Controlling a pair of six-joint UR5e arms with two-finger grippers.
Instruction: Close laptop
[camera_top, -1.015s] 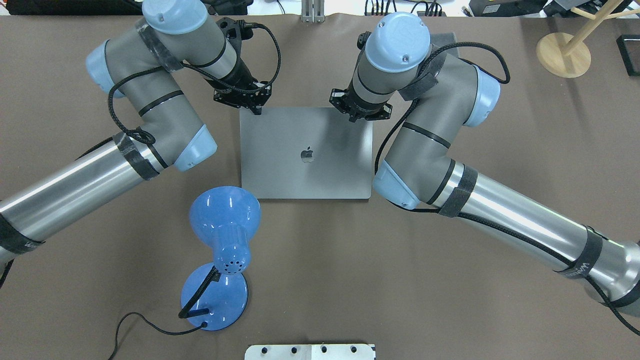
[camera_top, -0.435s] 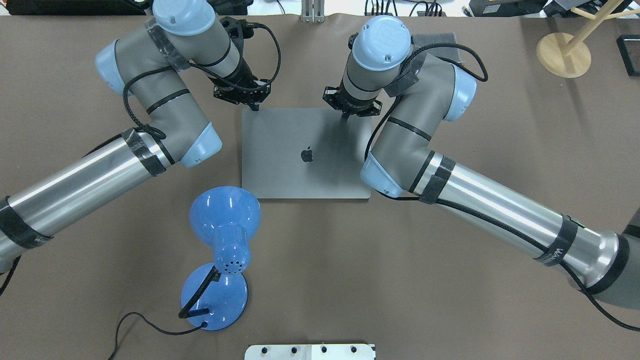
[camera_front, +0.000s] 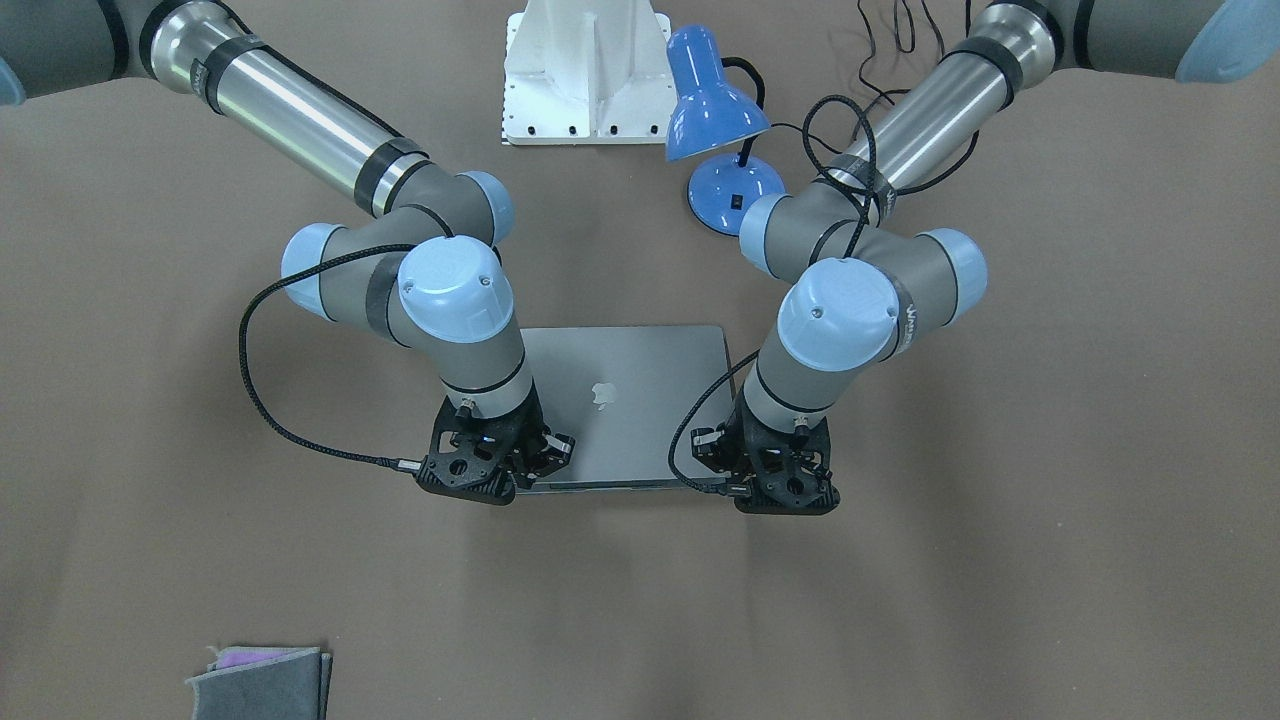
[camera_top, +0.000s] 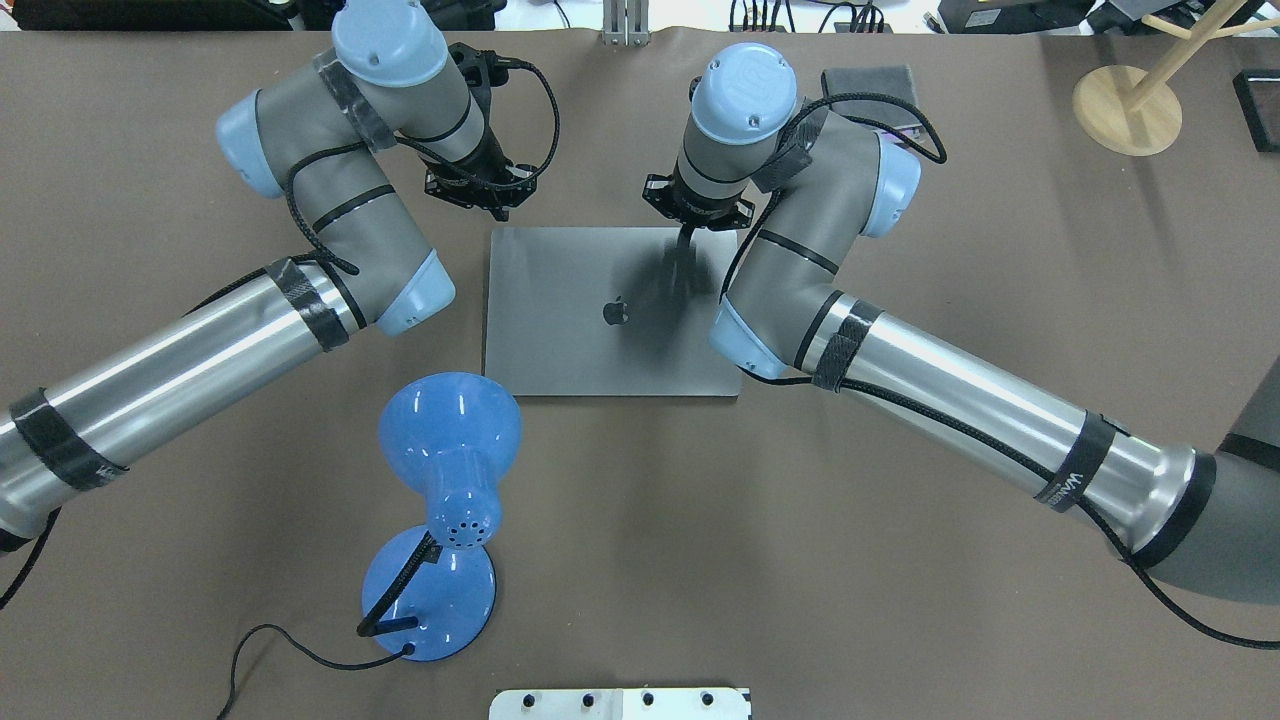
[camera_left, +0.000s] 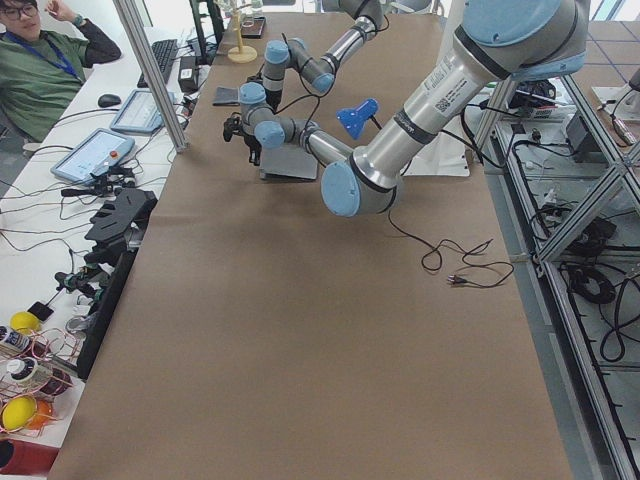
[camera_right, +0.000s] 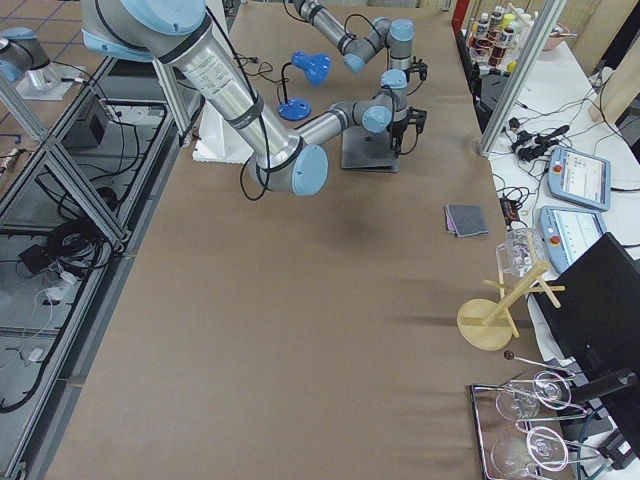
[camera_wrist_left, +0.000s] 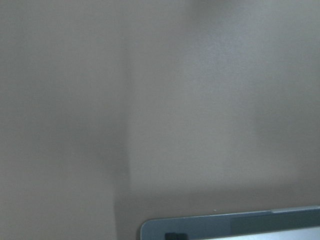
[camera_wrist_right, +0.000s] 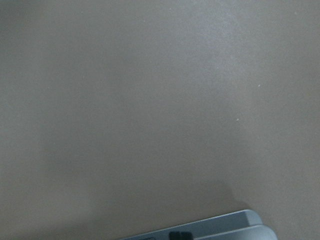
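Grey laptop is now shut flat, task seemingly done; left gripper and right gripper are drawn back, both with fingers closed

Brown table with laptop, blue lamp, folded cloth

Blue desk lamp with black cord on brown table, base near white mounting plate at the table edge; folded grey cloth with a purple layer showing, well apart near the opposite edge. Wooden rack holding a glass, wine glasses just beside; operator in green at a side desk with tablet and cables.
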